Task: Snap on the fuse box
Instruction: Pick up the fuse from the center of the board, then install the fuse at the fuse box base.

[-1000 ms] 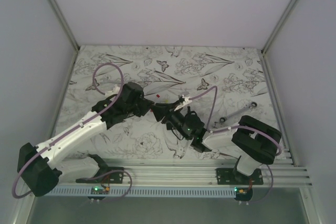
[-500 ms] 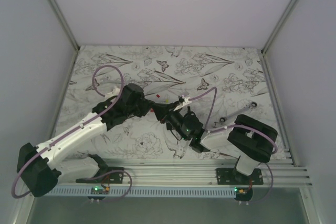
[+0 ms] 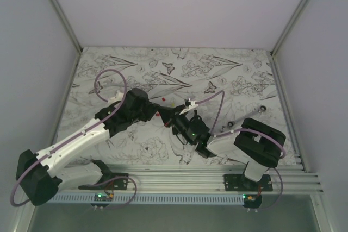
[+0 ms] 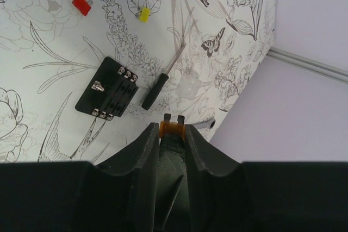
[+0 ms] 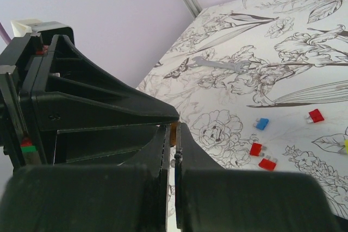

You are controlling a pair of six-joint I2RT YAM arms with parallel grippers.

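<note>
Fuse box (image 4: 107,95) lies 10 o'clock of left tool (image 4: 173,132) pinching orange fuse (image 4: 173,127); closed right tool (image 5: 174,130) may knock it loose.

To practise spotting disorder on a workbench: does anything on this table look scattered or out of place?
Yes. Small fuses lie loose on the table, outside the fuse box: a red fuse and a yellow fuse in the left wrist view, a blue fuse in the right wrist view. They look scattered, not sorted.
</note>
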